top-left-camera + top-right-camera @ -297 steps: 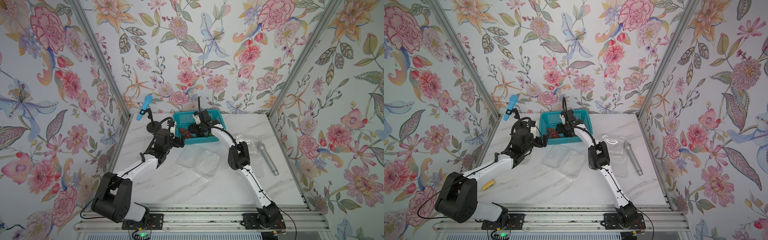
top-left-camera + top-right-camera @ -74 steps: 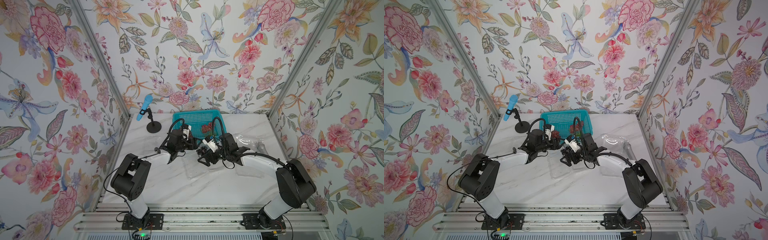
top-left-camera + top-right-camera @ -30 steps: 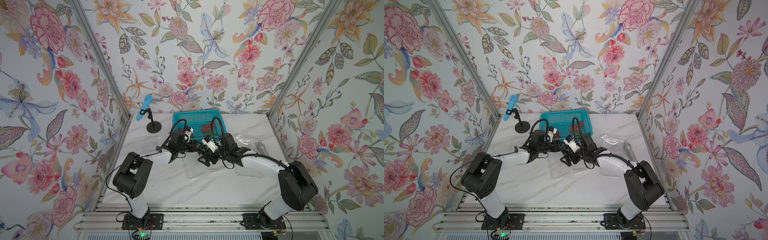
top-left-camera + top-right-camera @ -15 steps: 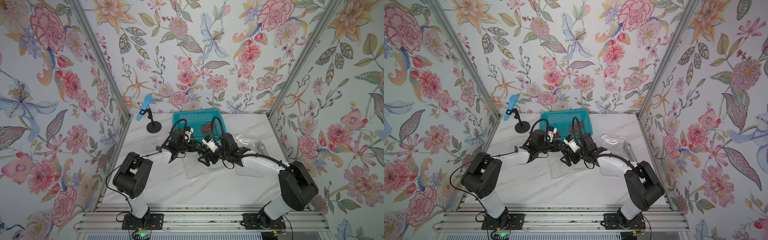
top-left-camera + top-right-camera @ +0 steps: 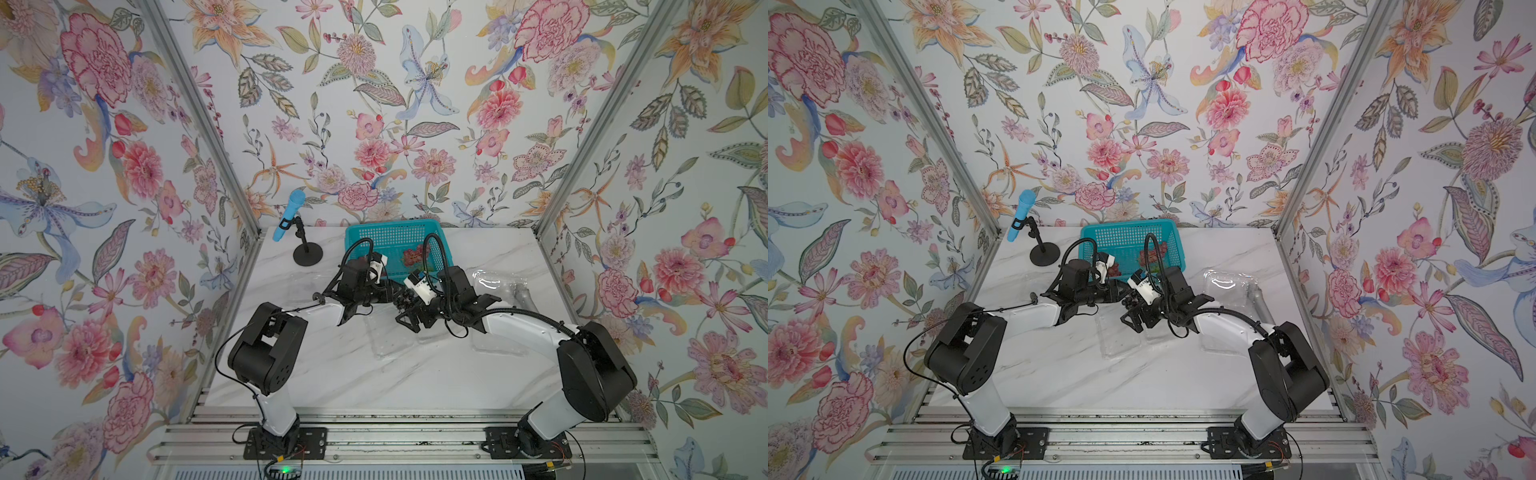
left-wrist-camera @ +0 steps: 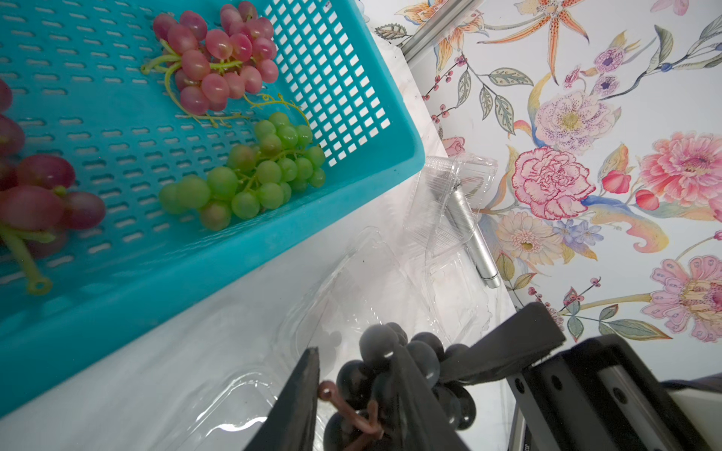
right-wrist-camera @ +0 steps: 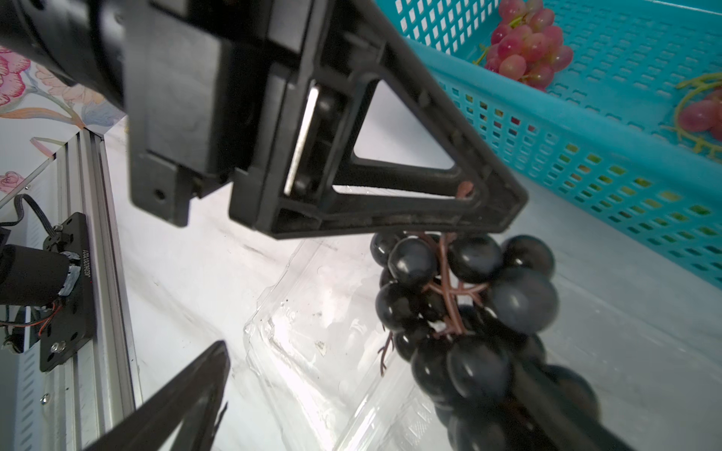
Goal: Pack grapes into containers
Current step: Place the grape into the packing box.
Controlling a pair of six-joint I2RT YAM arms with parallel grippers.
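— The left hand (image 5: 392, 293) (image 5: 1122, 291), in both top views, reaches in over the middle of the white marble worktop (image 5: 374, 374), just in front of the teal basket (image 5: 390, 233). The right hand (image 5: 405, 311) meets it there, nearly tip to tip.
— And the grapes?
— A dark purple grape bunch (image 5: 405, 297) shows as a small dark clump between the two hands, over an open clear clamshell (image 5: 390, 343). A red grape bunch (image 5: 415, 254) lies in the basket. A second clamshell (image 5: 498, 281) sits farther to the right, and a blue microphone on a stand (image 5: 289, 216) stands at the back left.
— What does the left wrist view give?
— The left hand is clenched on the dark purple grape bunch (image 6: 379, 347): its reddish stem and upper grapes sit pinched between the two fingers. Past it lies the open clear clamshell on the worktop. The basket holds a green grape bunch (image 6: 254, 175) beside the red one, and a silver cylinder (image 6: 472, 242) shows through the second clamshell's plastic.
— And the right wrist view?
— The right hand is released, its jaws spread wide. One finger (image 7: 179, 400) stands clear of the fruit; the other runs under the bunch, against its lower grapes. The bunch hangs below the left hand's finger, off the worktop, above the clamshell.
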